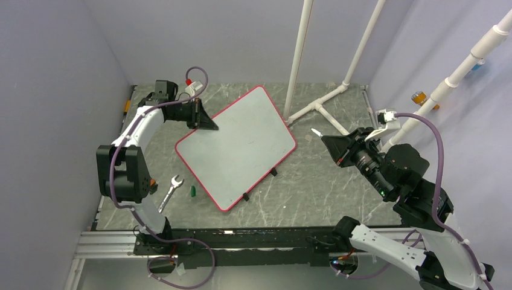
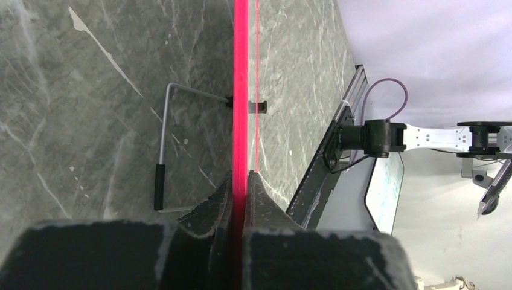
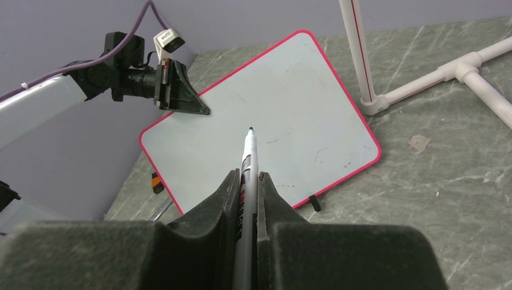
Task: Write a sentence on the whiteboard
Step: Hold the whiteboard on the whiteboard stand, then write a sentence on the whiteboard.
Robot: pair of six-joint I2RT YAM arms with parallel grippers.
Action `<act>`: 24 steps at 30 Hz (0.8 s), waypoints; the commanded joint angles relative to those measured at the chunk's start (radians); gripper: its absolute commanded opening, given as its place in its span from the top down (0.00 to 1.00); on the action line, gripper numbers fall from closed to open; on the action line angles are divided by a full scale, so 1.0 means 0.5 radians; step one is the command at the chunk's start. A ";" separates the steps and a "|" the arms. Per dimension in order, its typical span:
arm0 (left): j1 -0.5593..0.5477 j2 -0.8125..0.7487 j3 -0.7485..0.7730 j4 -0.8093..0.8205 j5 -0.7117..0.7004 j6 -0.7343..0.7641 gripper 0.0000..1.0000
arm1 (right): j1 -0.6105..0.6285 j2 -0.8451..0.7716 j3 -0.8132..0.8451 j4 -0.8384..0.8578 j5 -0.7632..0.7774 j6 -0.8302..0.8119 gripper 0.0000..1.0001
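Grey worktop (image 1: 314,181) | board (image 1: 238,148) blank, all writing left | my left pincer (image 1: 205,121) clamps its rim | right pincer (image 1: 331,144) clamps marker (image 3: 248,151) beside board

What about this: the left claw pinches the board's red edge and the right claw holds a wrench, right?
No: the right claw holds a green-tipped marker instead; the right wrist view shows it. The left claw does pinch the whiteboard edge.
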 commanded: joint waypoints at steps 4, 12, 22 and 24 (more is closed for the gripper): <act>-0.093 -0.149 0.107 -0.073 -0.148 0.236 1.00 | 0.001 -0.007 -0.008 0.049 -0.030 -0.005 1.00; -0.267 -0.295 0.084 -0.109 -0.414 0.331 1.00 | 0.001 -0.065 -0.110 0.118 -0.125 -0.065 1.00; -0.359 -0.439 0.007 -0.060 -0.570 0.315 1.00 | 0.001 -0.141 -0.340 0.346 -0.429 -0.226 1.00; -0.385 -0.431 0.012 -0.068 -0.603 0.324 1.00 | 0.000 -0.128 -0.378 0.390 -0.510 -0.264 1.00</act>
